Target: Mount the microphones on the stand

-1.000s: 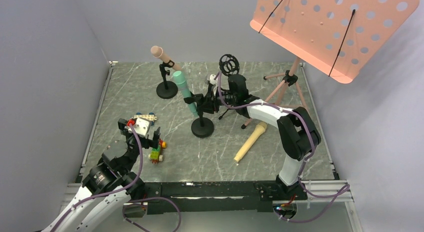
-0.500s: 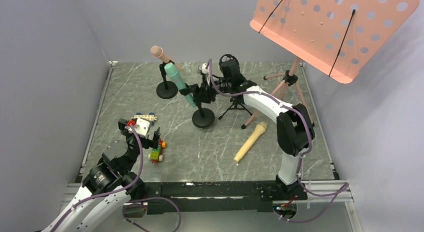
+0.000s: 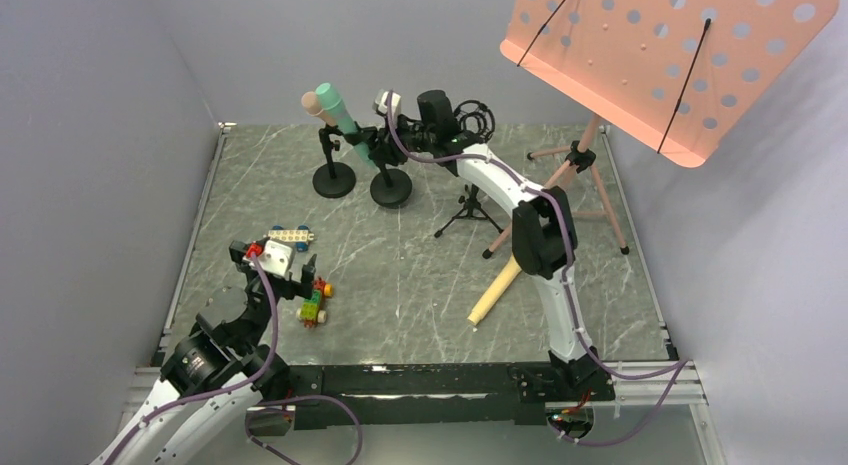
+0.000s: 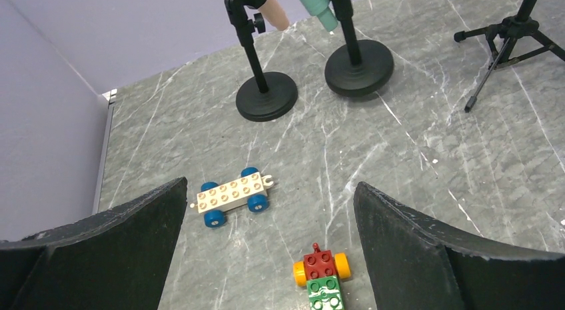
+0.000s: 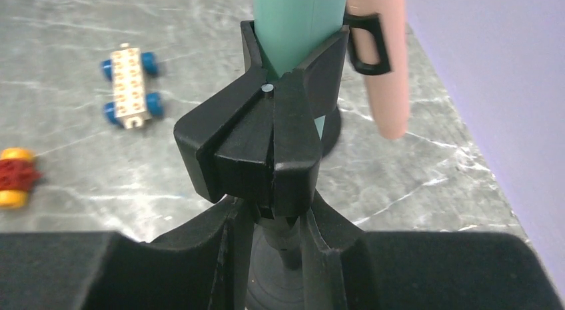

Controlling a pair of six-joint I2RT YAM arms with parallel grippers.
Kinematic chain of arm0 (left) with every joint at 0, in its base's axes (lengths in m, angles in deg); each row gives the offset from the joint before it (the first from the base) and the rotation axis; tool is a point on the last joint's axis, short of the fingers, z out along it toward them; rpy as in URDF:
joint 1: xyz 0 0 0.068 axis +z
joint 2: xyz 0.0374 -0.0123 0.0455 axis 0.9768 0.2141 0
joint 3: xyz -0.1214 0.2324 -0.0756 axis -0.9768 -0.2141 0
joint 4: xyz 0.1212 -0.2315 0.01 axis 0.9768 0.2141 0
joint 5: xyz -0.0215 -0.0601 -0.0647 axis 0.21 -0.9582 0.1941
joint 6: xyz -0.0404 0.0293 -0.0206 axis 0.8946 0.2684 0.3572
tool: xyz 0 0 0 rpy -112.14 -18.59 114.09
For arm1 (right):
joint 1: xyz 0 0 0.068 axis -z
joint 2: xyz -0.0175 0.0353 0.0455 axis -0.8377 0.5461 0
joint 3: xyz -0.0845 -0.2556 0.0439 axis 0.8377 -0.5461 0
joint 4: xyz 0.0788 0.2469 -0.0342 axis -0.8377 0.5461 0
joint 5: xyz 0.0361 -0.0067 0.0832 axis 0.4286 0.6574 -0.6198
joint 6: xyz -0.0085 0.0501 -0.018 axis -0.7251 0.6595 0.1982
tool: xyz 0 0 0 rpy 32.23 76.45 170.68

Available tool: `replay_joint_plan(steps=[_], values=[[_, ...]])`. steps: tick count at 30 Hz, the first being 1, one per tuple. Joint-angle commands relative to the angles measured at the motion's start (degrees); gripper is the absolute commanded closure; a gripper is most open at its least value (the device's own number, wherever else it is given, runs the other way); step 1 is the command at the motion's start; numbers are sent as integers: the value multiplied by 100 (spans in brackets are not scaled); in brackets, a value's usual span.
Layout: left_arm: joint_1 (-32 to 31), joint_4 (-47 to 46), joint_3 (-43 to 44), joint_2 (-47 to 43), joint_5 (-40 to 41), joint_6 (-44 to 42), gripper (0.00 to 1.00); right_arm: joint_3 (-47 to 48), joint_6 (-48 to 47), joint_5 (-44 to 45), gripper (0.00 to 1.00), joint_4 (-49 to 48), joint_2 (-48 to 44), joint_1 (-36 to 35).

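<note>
Nearest you, the grey marbled table (image 3: 420, 285) runs from the arm bases out to the lavender walls (image 3: 100, 135) that box it in. Your left gripper (image 4: 270, 190) hovers high over the near left part. Its jaws are spread wide, with nothing between them. Just past it lie the red and green toy car (image 4: 323, 278) and, a little farther, the white toy car (image 4: 233, 193) with blue wheels. To the right, the pale yellow microphone (image 3: 492, 297) lies flat on the table in no holder, its upper end hidden behind your right arm. Beyond it is the black tripod stand (image 3: 470, 210), and at the far right a pink music stand (image 3: 670, 55) overhangs the table.

At the back left, two round-base stands are side by side, bases near but apart. The left stand (image 4: 265, 97) carries the salmon-pink microphone (image 3: 312, 105) in its holder. The right stand (image 4: 358, 67) carries the teal-green microphone (image 5: 296, 23), tilted, in its clip (image 5: 266, 143). Your right gripper (image 5: 274, 220) is there, jaws nearly together and pinching the right stand's stem just under that clip.

Only the right wrist view shows that pinch up close. The left wrist view shows the left stand's base resting on the table and the right one's held just above it but cuts off the microphones' upper parts. The yellow microphone appears only from overhead.
</note>
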Motion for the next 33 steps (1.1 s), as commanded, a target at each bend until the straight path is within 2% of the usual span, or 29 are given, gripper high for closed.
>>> replay_joint_plan(steps=[1, 7, 14, 17, 26, 33], values=[[0, -138, -54, -105, 120, -71, 1, 1159, 179, 609, 100, -688, 453, 155], [-3, -180, -88, -69, 125, -99, 1, 1471, 471, 885, 100, -964, 809, 258], [-8, -150, -49, 142, 94, -96, 1, 936, 882, 881, 100, -1223, 825, 296], [-3, -154, -55, 125, 82, -104, 1, 536, 908, 740, 95, -1243, 705, 297], [-3, -173, -49, 93, 20, -113, 1, -153, 847, 581, 67, -1245, 216, 297], [-1, -168, -31, 11, 26, -101, 1, -609, 755, 476, 36, -1057, -270, 85]])
